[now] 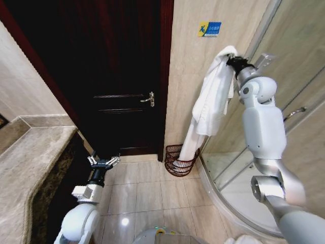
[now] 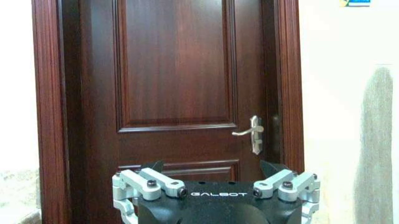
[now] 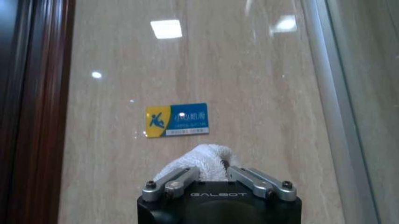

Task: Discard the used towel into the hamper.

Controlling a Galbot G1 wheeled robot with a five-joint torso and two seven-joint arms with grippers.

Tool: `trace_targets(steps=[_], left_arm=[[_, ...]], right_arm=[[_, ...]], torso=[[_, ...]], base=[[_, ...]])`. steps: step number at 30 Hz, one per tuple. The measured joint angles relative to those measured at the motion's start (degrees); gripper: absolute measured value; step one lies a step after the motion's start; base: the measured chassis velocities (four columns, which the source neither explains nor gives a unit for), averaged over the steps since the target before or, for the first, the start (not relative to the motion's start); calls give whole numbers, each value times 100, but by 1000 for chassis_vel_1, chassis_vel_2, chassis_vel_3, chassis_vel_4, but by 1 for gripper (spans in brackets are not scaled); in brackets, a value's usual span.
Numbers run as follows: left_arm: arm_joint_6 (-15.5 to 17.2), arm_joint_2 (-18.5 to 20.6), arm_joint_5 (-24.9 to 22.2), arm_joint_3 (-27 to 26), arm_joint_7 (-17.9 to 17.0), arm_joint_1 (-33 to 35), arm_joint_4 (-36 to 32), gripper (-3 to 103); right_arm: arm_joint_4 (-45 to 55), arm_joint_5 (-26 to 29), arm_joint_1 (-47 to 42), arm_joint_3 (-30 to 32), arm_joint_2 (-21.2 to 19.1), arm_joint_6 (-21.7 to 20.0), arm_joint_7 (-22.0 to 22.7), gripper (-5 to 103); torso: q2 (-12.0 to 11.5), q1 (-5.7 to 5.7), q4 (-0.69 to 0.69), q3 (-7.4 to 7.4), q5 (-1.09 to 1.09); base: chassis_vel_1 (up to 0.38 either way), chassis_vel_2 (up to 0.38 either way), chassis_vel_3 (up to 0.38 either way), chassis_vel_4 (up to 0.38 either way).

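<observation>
The used towel [image 1: 210, 99] is white and hangs long in front of the beige wall, its top bunched in my right gripper [image 1: 234, 63]. That gripper is raised high and shut on the towel [image 3: 201, 161]; in the right wrist view my right gripper [image 3: 212, 176] pinches the fabric between its fingers. The towel's lower end reaches down to the rim of the hamper [image 1: 179, 160], a dark red wire basket on the floor by the wall. My left gripper [image 1: 104, 162] hangs low near the counter, open and holding nothing. Seen from the left wrist, my left gripper [image 2: 213, 169] faces the door.
A dark wooden door [image 1: 122, 76] with a metal handle [image 1: 148, 99] stands left of the hamper. A marble counter [image 1: 30, 168] runs along the left. The glass shower enclosure [image 1: 299, 101] and its curved base [image 1: 228, 195] are on the right. A blue-yellow sign [image 1: 209, 29] is on the wall.
</observation>
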Motion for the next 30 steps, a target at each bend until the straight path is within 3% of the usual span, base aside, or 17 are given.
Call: trace_targets(steps=[16, 30], left_arm=[[-11, -15, 31, 37, 11, 5, -2, 100], [-42, -61, 92, 53, 29, 30, 1, 100]], right_arm=[[24, 9, -177, 121, -65, 7, -11, 3], [93, 9, -324, 123, -69, 19, -36, 3]], torso=[[-77, -38, 2, -40, 1], [-368, -173, 2, -195, 0]], base=[[0, 0, 0, 0], [0, 0, 0, 0]])
